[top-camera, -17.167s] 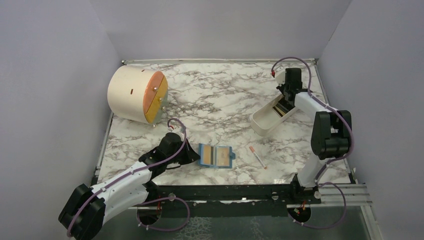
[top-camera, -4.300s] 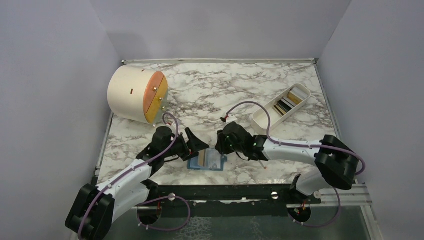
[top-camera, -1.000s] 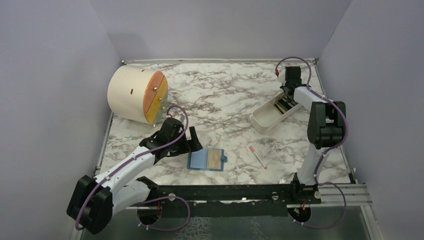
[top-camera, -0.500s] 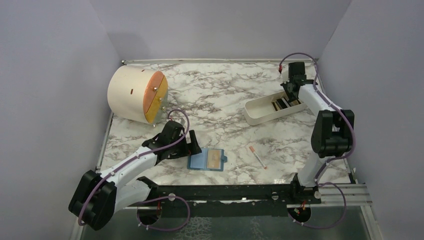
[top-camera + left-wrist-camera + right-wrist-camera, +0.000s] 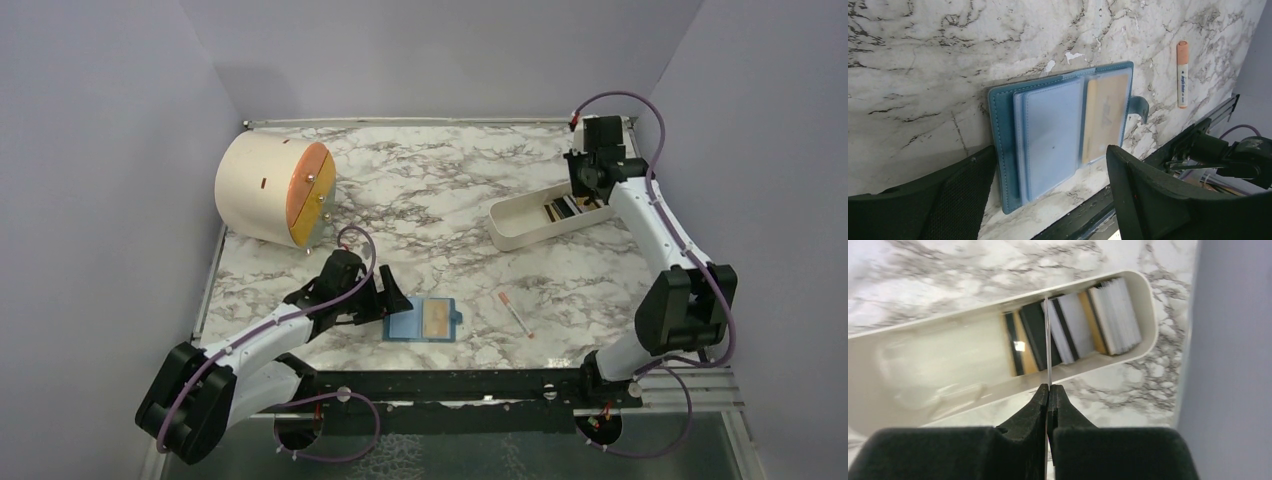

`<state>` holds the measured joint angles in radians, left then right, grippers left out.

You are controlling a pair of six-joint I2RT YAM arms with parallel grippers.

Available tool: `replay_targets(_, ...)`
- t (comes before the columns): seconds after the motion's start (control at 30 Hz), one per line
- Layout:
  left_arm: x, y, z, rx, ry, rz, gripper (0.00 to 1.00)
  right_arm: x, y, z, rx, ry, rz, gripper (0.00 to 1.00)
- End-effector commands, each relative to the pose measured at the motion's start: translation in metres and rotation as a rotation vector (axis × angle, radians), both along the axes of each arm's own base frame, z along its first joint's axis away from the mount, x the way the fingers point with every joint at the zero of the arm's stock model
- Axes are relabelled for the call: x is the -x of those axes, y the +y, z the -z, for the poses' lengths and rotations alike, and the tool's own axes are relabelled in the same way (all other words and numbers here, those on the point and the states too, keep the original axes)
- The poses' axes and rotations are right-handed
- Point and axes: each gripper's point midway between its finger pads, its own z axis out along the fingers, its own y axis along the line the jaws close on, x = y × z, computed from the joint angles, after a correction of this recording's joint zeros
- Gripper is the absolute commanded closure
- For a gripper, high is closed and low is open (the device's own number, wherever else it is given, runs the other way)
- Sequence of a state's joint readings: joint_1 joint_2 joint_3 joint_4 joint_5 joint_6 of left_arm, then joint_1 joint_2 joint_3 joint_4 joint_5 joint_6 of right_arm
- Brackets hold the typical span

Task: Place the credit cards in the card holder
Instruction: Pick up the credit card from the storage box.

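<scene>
A: Credit cards (image 5: 1073, 325). Entry starts at the fingers. Right side?

B: Right gripper (image 5: 1048, 389) is pinched shut on a single card (image 5: 1047, 340). The card is seen edge-on, upright, held above the white tray (image 5: 938, 365). The other cards lean in a row at one end of the tray: black, gold, grey, white. The tray's other end is bare.

A: Tray position?

B: Far right of the marble table (image 5: 440, 190), lying at a slant, with that gripper over its card end.

A: Left side?

B: Left gripper (image 5: 388, 297): fingers (image 5: 1143, 190) spread wide, nothing clamped. One finger sits at each side of the card holder (image 5: 1048, 130), at its near end. Whether they touch it, cannot tell.

A: Holder condition?

B: Open, flat on the table near the front edge, well apart from the tray. Pale blue sleeves on one half; a gold-tan card (image 5: 1103, 115) in the sleeve on the other half, by the snap tab.

A: Anything else on the table?

B: White stick (image 5: 1182, 70) with an orange cap, lying near the holder's tab side, not touching it. Cream round box (image 5: 265, 185) with an orange-yellow face, on its side at the far left.
</scene>
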<state>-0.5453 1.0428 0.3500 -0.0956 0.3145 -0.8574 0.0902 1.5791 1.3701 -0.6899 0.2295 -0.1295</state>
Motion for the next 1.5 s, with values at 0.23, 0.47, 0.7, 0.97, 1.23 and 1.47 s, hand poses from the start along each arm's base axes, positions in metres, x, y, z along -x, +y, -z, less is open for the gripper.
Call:
replay_targets(0.23,-0.004,-0.013,-0.028,0.103,-0.046,-0.004,0.22,0.047,0.109,-0.037,-0.434,-0.117,-0.184,0.99)
replay_targets(0.47,-0.018,-0.024,-0.081,0.193,-0.150,-0.004,0.21,0.108,0.190,-0.067,-0.879,-0.120,-0.446,0.99)
replay_targets(0.7,-0.014,-0.049,-0.157,0.501,-0.238,0.040,0.22,0.181,0.256,-0.085,-1.249,-0.023,-0.670,0.99)
replay_targets(0.97,-0.007,-0.055,-0.190,0.639,-0.298,0.079,0.24,0.228,0.290,-0.076,-1.445,0.103,-0.765,0.99)
replay_targets(1.23,-0.006,-0.055,-0.196,0.665,-0.308,0.076,0.37,0.246,0.302,-0.072,-1.534,0.171,-0.796,0.99)
replay_targets(1.47,-0.005,-0.055,-0.198,0.689,-0.308,0.078,0.71,0.246,0.306,-0.066,-1.539,0.191,-0.780,0.99)
